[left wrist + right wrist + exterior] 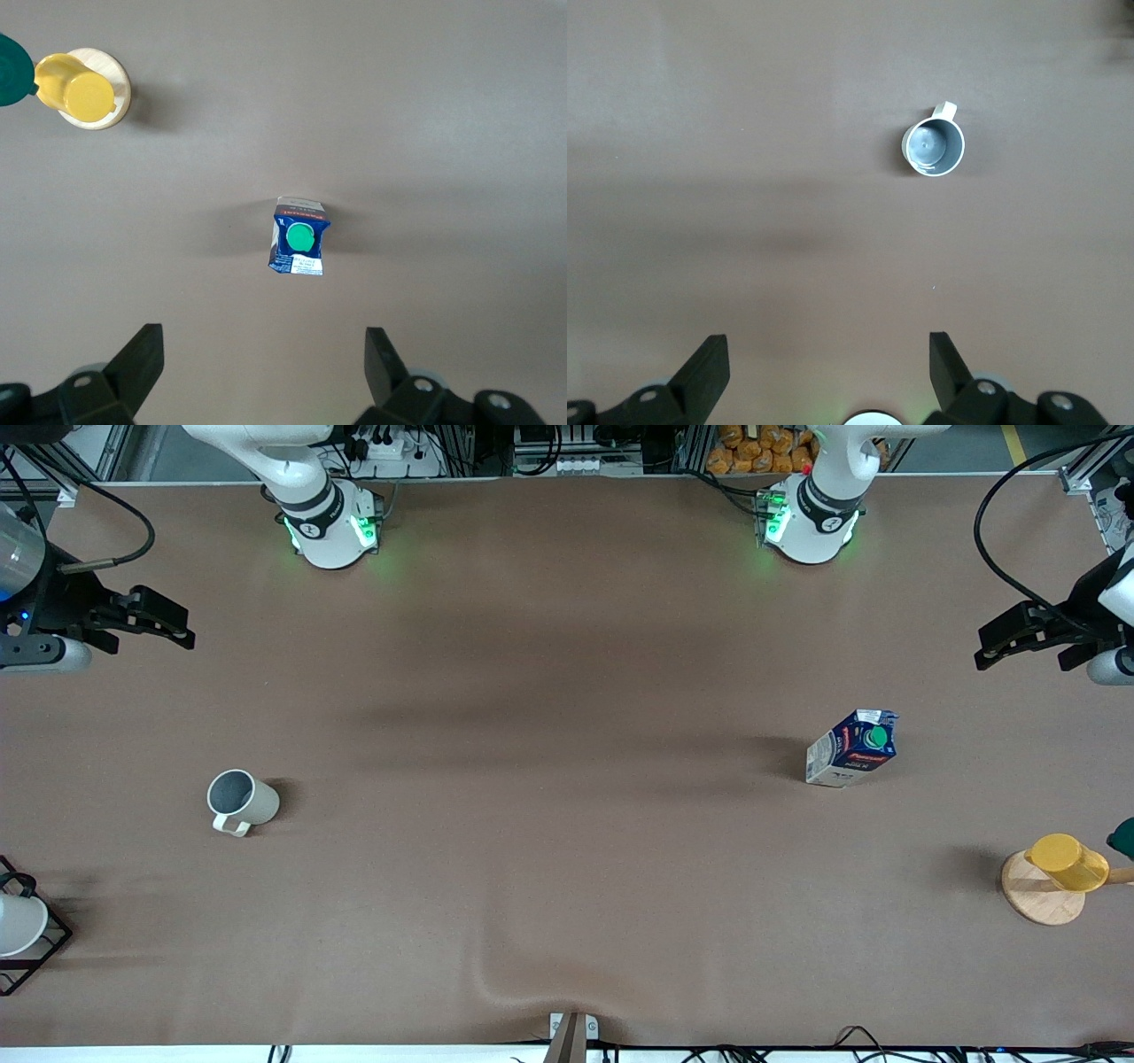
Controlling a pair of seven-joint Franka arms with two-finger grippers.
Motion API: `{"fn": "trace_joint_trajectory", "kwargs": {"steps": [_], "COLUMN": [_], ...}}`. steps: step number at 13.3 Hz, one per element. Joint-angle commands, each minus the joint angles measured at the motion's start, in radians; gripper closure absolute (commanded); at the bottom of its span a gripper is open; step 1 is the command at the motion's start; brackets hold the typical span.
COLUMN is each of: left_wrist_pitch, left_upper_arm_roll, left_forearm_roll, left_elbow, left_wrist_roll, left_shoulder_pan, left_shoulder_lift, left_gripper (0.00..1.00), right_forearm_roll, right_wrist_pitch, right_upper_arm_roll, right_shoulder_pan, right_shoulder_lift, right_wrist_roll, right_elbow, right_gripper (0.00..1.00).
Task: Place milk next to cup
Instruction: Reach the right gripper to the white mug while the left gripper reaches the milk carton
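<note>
The milk (852, 747), a dark blue and white carton with a green cap, stands upright on the table toward the left arm's end. It also shows in the left wrist view (299, 237). The cup (241, 800), off-white with a grey inside and a squarish handle, stands toward the right arm's end and shows in the right wrist view (934, 146). My left gripper (997, 646) hangs open and empty high over the left arm's end of the table; its fingers show apart in the left wrist view (263, 354). My right gripper (173, 622) hangs open and empty over the right arm's end (829, 354).
A yellow cup on a round wooden base (1054, 877) stands near the table's edge at the left arm's end, nearer the camera than the milk, with a dark green thing (1122, 838) beside it. A white cup in a black wire rack (22, 926) stands at the right arm's end.
</note>
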Motion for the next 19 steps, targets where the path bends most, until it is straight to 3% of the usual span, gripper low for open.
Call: {"fn": "trace_joint_trajectory", "kwargs": {"steps": [1,9,14,19], "left_wrist_pitch": [-0.014,-0.014,0.015,0.244], "left_upper_arm_roll": [0.000,0.006,0.006,0.000], "left_forearm_roll": [-0.015,-0.009,-0.015,-0.028], "left_elbow": [0.005,-0.011,-0.036,-0.209], "left_wrist_roll": [-0.022,-0.028,-0.041,-0.050], "left_shoulder_pan": [0.004,0.007,0.018,0.025], "left_shoulder_lift": [-0.002,0.040,0.099,0.106], "left_gripper": [0.00,0.00,0.00,0.00], "right_forearm_roll": [-0.012,-0.012,-0.012,-0.018], "right_wrist_pitch": [0.002,0.034,0.247,0.445], "right_upper_arm_roll": [0.006,0.004,0.004,0.004], "right_shoulder_pan": [-0.018,-0.123,-0.142,-0.146], "right_shoulder_lift": [0.006,0.047,0.251,0.455], "right_wrist_roll": [0.017,0.001,-0.002,-0.019], "right_elbow": [-0.014,-0.002,0.000,-0.005], "right_gripper": [0.00,0.00,0.00,0.00]}}
